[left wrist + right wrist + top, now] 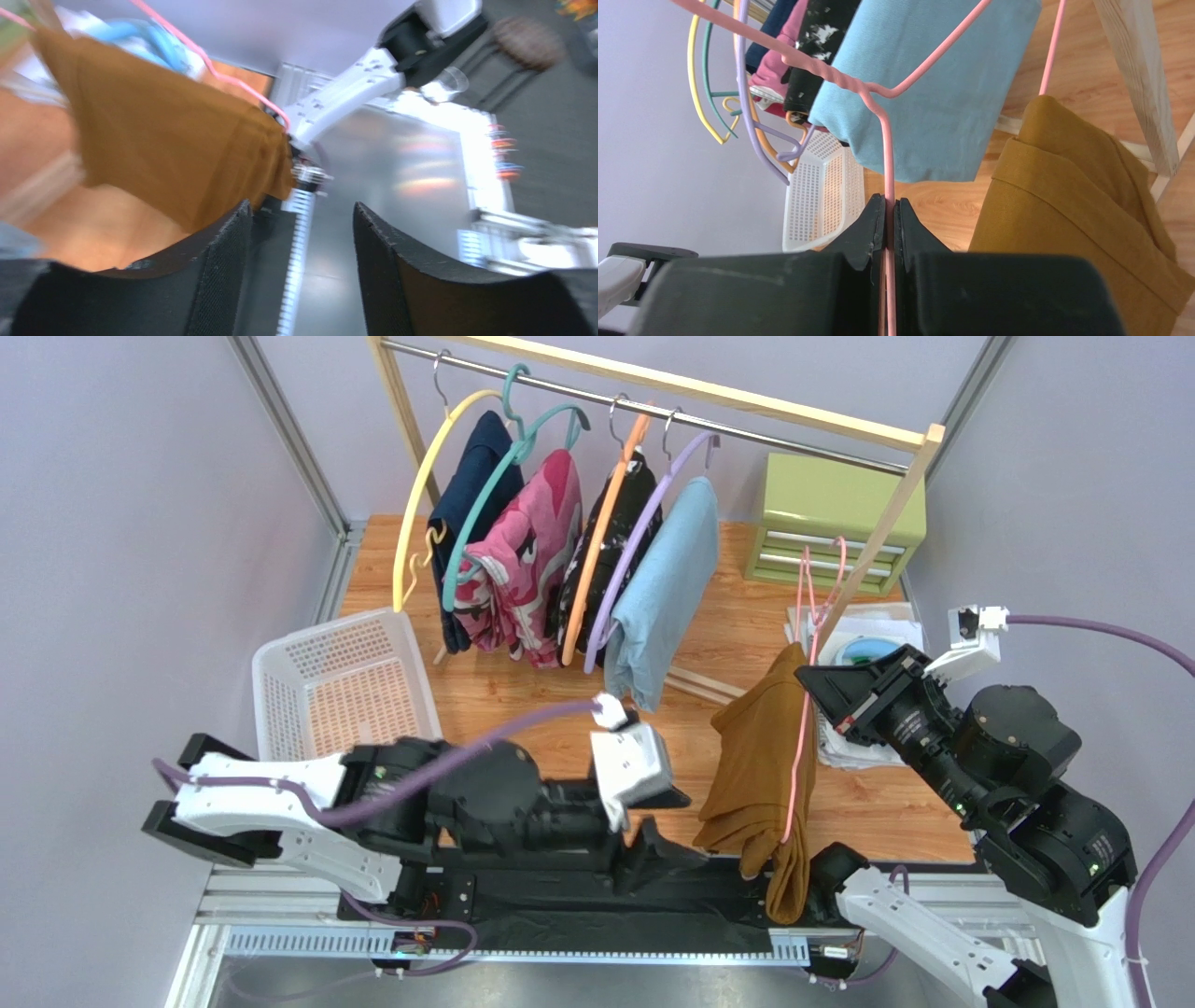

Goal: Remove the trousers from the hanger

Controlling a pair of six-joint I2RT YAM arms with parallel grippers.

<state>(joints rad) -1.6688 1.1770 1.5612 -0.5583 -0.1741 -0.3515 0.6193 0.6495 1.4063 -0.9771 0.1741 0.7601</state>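
The mustard-brown trousers [755,756] hang folded over the thin pink hanger [802,735], held up in the air at the right of the table. My right gripper [890,204] is shut on the hanger's pink wire [885,147] below its twisted neck, with the trousers [1081,203] draped just to the right. My left gripper [302,210] is open with nothing between its fingers. It is raised in the air, beside the lower edge of the trousers [161,147], apart from the cloth. The hanger [231,77] runs along their upper edge. In the top view the left gripper [685,843] lies just left of the hanging hem.
A wooden rack at the back carries several garments on coloured hangers, the light blue garment [659,595] nearest. A white basket [344,686] sits at the left and a green drawer box [842,518] at the back right. The rack's wooden leg [1137,77] stands close to the trousers.
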